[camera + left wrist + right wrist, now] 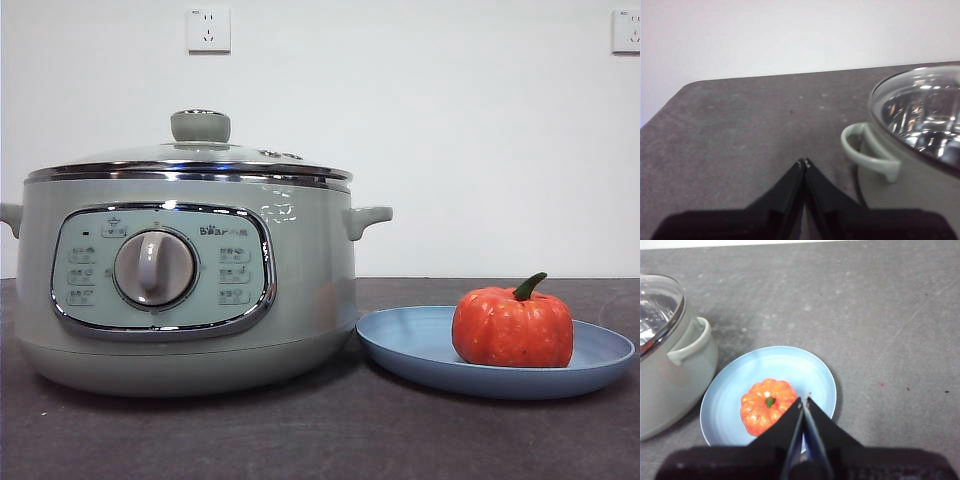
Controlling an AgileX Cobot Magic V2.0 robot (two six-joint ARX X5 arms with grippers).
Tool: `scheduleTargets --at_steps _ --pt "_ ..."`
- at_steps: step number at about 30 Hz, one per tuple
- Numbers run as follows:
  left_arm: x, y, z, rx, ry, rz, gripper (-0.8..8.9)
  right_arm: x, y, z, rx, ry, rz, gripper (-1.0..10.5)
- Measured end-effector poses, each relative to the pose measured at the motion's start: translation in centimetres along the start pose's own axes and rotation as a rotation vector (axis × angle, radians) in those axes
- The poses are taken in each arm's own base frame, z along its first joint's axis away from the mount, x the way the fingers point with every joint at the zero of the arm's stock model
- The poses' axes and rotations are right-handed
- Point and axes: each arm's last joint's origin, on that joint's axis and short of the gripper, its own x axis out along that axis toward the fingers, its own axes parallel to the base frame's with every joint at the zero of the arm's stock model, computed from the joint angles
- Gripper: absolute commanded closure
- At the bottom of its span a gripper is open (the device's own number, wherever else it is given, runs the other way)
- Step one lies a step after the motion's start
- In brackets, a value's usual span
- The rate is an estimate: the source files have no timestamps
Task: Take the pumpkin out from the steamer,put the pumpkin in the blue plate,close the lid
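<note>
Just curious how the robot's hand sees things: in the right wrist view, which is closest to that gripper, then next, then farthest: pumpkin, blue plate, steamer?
From the right gripper:
1. The blue plate, directly beneath the shut jaws.
2. The pumpkin, just beside the tips, sitting on the plate; nearly a tie with the plate.
3. The steamer, off past the plate's far rim, lid on.

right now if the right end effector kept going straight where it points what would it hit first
Probably the blue plate beside the pumpkin; the right end effector, shut, points there from above, though depth is unclear.

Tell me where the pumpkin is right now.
In the front view the pumpkin sits on the blue plate, right of the steamer, whose lid is on.
</note>
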Motion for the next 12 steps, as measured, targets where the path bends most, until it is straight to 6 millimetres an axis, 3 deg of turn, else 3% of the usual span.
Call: scheduleTargets --at_steps 5,12 --pt "1.2 0.0 -3.9 -0.013 0.049 0.012 8.17 0.0 0.0 -0.2 -0.003 0.018 -0.004 9.5" --pt "1.2 0.0 -3.9 -0.057 0.050 0.013 8.17 0.0 -0.1 -0.2 -0.004 0.024 -0.005 9.5"
